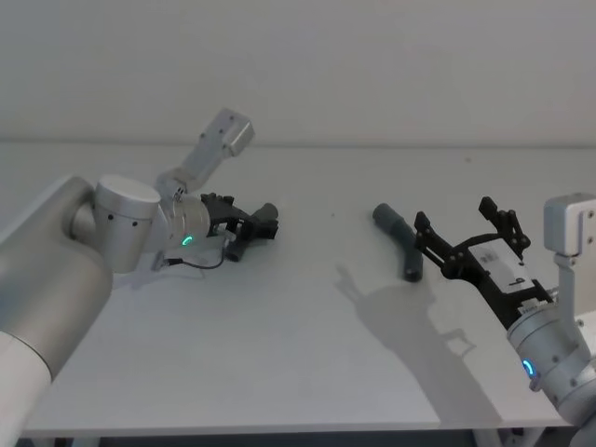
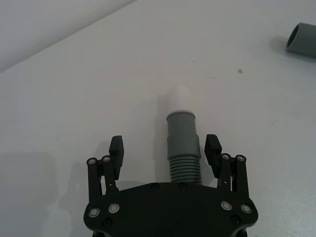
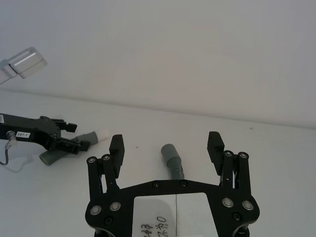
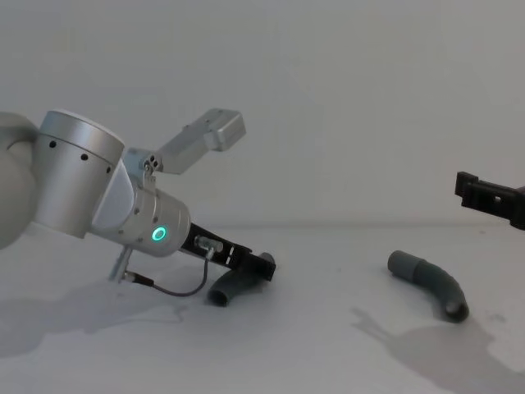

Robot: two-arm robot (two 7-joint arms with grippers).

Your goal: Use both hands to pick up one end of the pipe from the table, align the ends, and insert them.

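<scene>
Whitish tip, plain from the wrist, juts past the open left pincer.

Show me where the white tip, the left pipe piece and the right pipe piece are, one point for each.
White tip point(image 2: 180, 98), left wrist view, on its middle.
Left piece point(image 2: 181, 129), left wrist view, on its smooth grey collar.
Right piece point(image 4: 430, 277), chest view, on the middle of its bend.
</scene>
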